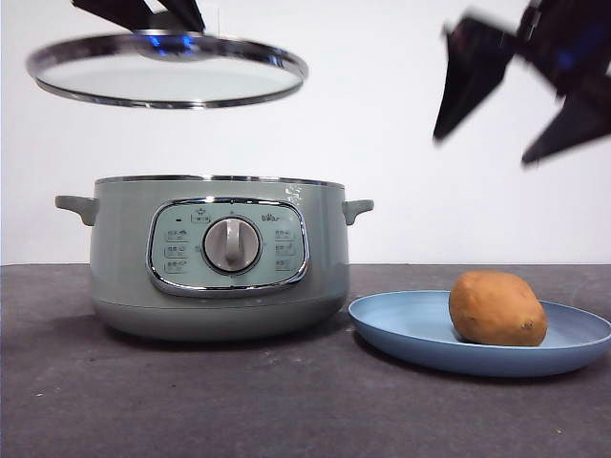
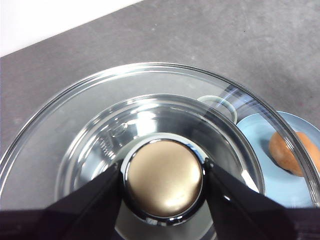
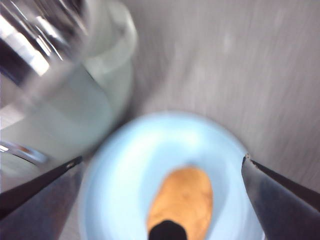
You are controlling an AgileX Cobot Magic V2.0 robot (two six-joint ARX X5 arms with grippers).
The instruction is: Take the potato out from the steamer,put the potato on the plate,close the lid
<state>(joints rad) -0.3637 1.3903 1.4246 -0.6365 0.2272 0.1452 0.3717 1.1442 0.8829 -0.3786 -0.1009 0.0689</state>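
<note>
We see the potato (image 1: 497, 307), oval w/ orange-brown skin and a few small dark spots, lying on the light-blue plate (image 1: 401, 329) toward its right half in the front view. The plate sits on the dark grey tabletop (image 1: 239, 401) just beside the steamer (image 1: 124, 277), a round sage-green pot w/ two small side handles, a chrome-framed panel and a central dial (image 1: 231, 245). The pot's top is uncovered.

The right gripper (image 1: 520, 100) hangs high above the plate, jaws spread wide and holding nothing; in the right wrist view the potato (image 3: 182, 200) lies between and well below the two jaws, though that pic is blurred. We find the potato well apart from this gripper, w/ clear air between them.

The left gripper (image 2: 163, 181) is clamped on the knob (image 2: 164, 180) of the glass lid (image 1: 105, 74), one jaw pressed to each side. In the front view the lid, chrome-rimmed, is held level in the air above the steamer, not touching its rim. Through the glass the left wrist view shows the shiny inside of the pot (image 2: 115, 135), and off to one side the plate (image 2: 255, 130) w/ the potato (image 2: 292, 152).
</note>
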